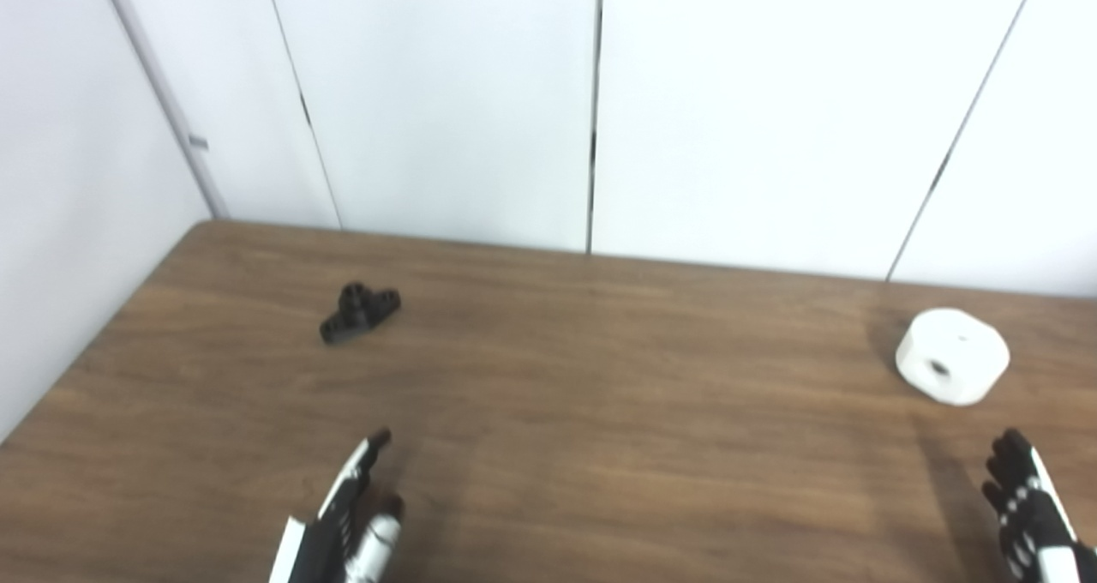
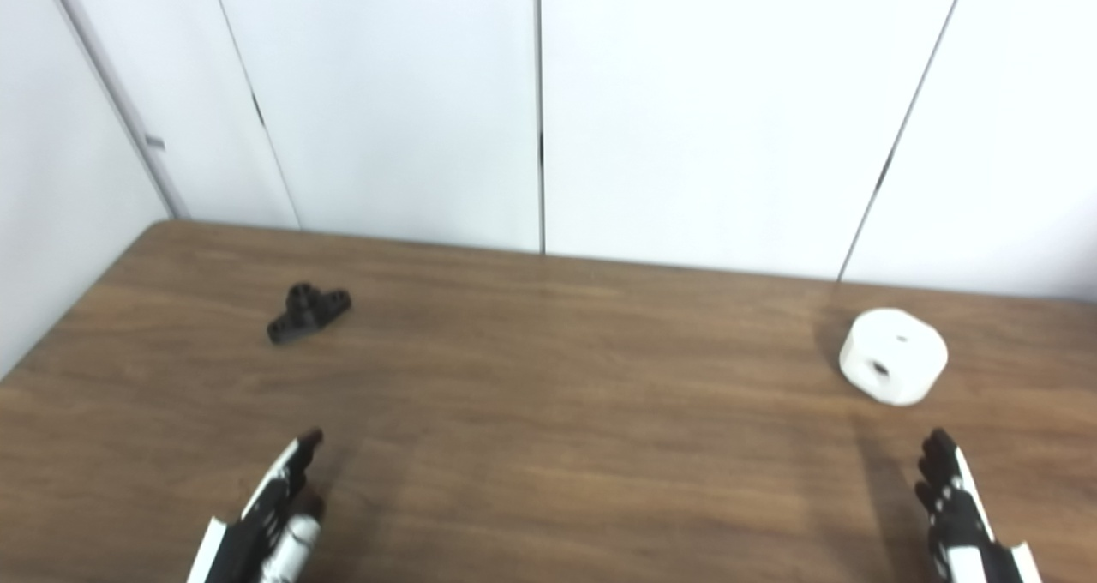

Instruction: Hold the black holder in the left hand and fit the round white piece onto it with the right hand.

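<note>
Two parts lie apart on brown wooden counter [image 1: 548, 446]: small black plastic holder [image 1: 360, 312] far left, round white piece [image 1: 952, 356] far right, each ahead of its assigned hand. Left hand [image 1: 347, 519], right hand [image 1: 1028, 510]: fingers extended, empty, short of parts.

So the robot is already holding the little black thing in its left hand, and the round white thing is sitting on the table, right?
Not quite. The black holder lies on the table, far-left, with nothing touching it. The left hand is open and empty, nearer the camera, as the left eye view shows. The round white piece does sit on the table.
</note>
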`<state>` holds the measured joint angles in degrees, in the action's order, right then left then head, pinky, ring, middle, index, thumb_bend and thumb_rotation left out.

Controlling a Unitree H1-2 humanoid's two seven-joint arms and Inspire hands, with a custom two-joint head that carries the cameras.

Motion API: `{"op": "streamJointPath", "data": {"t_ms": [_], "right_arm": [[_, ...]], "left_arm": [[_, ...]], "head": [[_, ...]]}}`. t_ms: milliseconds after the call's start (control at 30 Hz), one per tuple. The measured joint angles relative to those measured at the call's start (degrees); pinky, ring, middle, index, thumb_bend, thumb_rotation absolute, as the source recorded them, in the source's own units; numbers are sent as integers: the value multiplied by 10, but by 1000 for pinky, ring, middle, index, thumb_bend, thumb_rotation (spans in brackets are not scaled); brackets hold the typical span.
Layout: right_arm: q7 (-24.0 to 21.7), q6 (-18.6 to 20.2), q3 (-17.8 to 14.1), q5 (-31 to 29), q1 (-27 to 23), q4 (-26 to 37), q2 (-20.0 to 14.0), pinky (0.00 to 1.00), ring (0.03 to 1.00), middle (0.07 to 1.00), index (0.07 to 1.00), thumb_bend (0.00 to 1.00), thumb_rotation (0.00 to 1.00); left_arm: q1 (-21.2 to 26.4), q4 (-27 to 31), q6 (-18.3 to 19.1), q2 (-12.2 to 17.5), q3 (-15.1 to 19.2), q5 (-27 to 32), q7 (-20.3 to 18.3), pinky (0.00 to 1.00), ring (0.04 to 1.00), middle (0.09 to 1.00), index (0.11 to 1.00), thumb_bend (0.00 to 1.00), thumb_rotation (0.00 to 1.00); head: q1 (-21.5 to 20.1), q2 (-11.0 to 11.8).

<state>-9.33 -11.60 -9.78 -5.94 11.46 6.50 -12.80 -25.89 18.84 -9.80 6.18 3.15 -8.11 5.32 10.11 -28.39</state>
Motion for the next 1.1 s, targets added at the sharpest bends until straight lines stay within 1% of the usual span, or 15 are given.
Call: {"op": "streamJointPath", "data": {"t_ms": [33,167,200,233,300,367,433,533,633,700,767,900,967,1100], "right_arm": [[0,-1,0,1,0,0,0,1000,1000,993,1000,575,1000],[1,-2,0,4,1,0,0,1000,1000,990,1000,589,1000],[1,-2,-1,4,2,0,0,1000,1000,990,1000,590,1000],[1,-2,-1,5,4,0,-1,1000,1000,991,1000,593,1000],[1,-1,-1,5,7,0,-2,1000,1000,992,1000,610,1000],[1,-1,-1,5,7,0,-2,1000,1000,991,1000,609,1000],[2,-1,-1,5,7,0,-2,1000,1000,989,1000,598,1000],[2,-1,0,5,7,2,-2,1000,1000,991,1000,586,1000],[2,-1,0,3,6,3,0,1000,1000,995,1000,587,1000],[2,-1,0,3,6,3,-1,1000,1000,998,1000,592,1000],[2,-1,-1,3,7,3,-1,1000,1000,1000,1000,582,1000],[1,-2,-1,3,8,3,-2,1000,1000,1000,1000,574,1000],[1,-2,-1,3,9,3,-1,1000,999,998,1000,583,1000],[2,-2,-1,4,8,3,-1,1000,997,997,1000,585,1000]], "left_arm": [[1,6,8,0,6,-10,4,948,958,935,888,513,189],[9,30,55,0,32,-48,17,919,933,909,863,614,78],[14,36,66,0,38,-56,22,918,931,906,861,624,60],[20,40,77,1,44,-69,28,930,930,905,861,658,51],[42,49,109,6,56,-101,32,925,923,903,857,704,82],[74,57,142,13,73,-128,37,919,922,906,859,724,117],[112,58,172,20,84,-147,38,925,933,910,858,732,143],[161,53,209,28,97,-167,36,908,931,907,848,729,145],[188,42,229,46,103,-183,34,856,908,901,828,742,169],[203,19,244,59,106,-192,32,831,896,896,819,743,174],[215,-4,251,73,107,-203,31,839,903,891,811,741,195],[243,-55,257,102,108,-207,31,869,925,897,809,756,205],[261,-81,258,114,106,-210,31,851,925,895,807,777,242],[300,-133,266,135,96,-212,29,844,914,880,797,804,250]], "head": [[-1,1],[-1,1],[-1,1],[-2,0],[-2,0],[-1,-1],[-2,-2],[-3,-3],[-3,-4],[-3,-4],[-4,-4],[-3,-5],[-3,-5],[-4,-6]]}}
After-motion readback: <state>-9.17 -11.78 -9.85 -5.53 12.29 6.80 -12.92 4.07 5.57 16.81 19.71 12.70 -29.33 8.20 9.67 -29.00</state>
